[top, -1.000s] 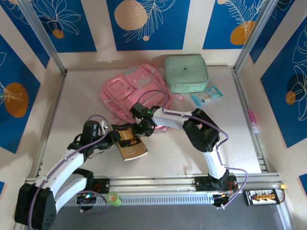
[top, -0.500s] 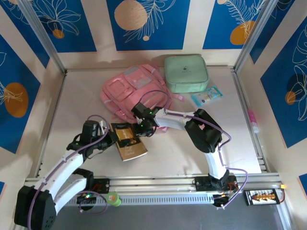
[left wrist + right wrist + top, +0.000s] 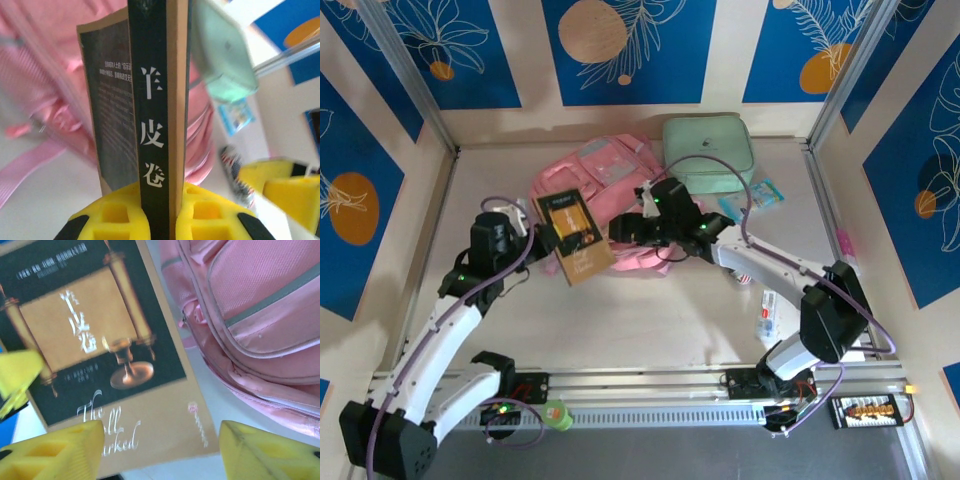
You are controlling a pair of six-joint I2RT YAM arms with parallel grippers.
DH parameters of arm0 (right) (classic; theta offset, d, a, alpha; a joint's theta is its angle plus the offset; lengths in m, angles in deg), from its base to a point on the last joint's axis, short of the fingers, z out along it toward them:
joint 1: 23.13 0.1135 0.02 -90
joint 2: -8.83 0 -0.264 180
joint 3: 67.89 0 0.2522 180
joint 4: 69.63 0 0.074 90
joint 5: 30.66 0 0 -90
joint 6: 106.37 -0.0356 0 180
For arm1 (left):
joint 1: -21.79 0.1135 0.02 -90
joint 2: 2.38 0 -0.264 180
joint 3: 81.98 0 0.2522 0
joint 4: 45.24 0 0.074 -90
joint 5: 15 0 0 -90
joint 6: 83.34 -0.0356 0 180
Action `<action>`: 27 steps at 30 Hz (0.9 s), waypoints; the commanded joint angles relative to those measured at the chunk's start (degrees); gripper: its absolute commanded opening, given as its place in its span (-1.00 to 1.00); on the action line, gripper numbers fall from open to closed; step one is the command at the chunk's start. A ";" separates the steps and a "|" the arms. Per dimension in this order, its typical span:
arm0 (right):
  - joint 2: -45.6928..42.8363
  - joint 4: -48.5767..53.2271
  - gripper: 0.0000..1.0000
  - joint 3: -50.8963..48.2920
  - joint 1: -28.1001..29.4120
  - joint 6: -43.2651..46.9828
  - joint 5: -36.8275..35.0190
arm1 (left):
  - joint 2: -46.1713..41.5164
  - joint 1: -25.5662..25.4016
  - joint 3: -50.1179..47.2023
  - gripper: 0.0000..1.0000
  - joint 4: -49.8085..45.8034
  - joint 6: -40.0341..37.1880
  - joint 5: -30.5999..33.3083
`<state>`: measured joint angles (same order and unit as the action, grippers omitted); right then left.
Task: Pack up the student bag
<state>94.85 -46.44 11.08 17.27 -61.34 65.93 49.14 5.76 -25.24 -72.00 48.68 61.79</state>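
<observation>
The student bag (image 3: 605,170), a soft pink backpack, lies at the back of the table. My left gripper (image 3: 546,238) is shut on a dark and tan book (image 3: 574,238), held tilted above the table at the bag's left front. In the left wrist view the book's spine (image 3: 152,125) stands clamped between the yellow fingers (image 3: 200,215), with the pink bag (image 3: 40,90) behind it. My right gripper (image 3: 626,228) hangs open beside the book, over the bag's front edge. Its wrist view shows the book cover (image 3: 100,355) and the bag (image 3: 250,305), with nothing between its fingertips (image 3: 270,450).
A mint-green zip case (image 3: 708,152) sits behind the bag on the right. A blue packet (image 3: 760,196) lies next to it. A small tube (image 3: 767,318) rests on the table near the right arm's elbow. Metal rails edge the table.
My left arm has lifted the book off the table and carried it back and left toward the bag. My right gripper has opened and moved back.
</observation>
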 commanded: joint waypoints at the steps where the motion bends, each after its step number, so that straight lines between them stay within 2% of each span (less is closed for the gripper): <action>1: -3.22 -7.60 0.34 -3.36 -3.12 -9.80 7.97 | 4.01 -0.23 1.78 -1.00 18.03 4.73 0.97; 7: -7.13 -18.29 0.62 -9.23 -7.37 -21.84 13.61 | 12.39 -1.15 4.23 -1.00 31.64 16.79 4.90; 11: -5.35 -29.32 0.70 -12.76 -8.44 -30.32 14.79 | 15.38 -1.74 7.45 -1.00 28.74 22.69 9.99; 15: 0.44 -39.97 0.76 -12.91 -8.63 -40.77 17.98 | 17.77 -2.50 8.97 -1.00 31.78 27.40 11.04; 18: 4.68 -47.83 0.81 -12.64 -7.65 -46.81 17.54 | 19.24 -3.02 10.64 -1.00 32.68 29.40 10.74; 22: 8.98 -53.07 0.85 -10.68 -6.63 -51.15 16.79 | 21.42 -3.64 11.59 -1.00 34.97 30.95 11.10; 27: 12.05 -56.77 0.84 -7.86 -5.86 -51.98 15.79 | 24.13 -3.81 13.50 -1.00 36.05 30.69 11.36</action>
<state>106.48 -96.99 0.32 10.97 -110.61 81.84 72.97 2.48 -15.33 -42.19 78.32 71.84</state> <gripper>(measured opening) 0.922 0.127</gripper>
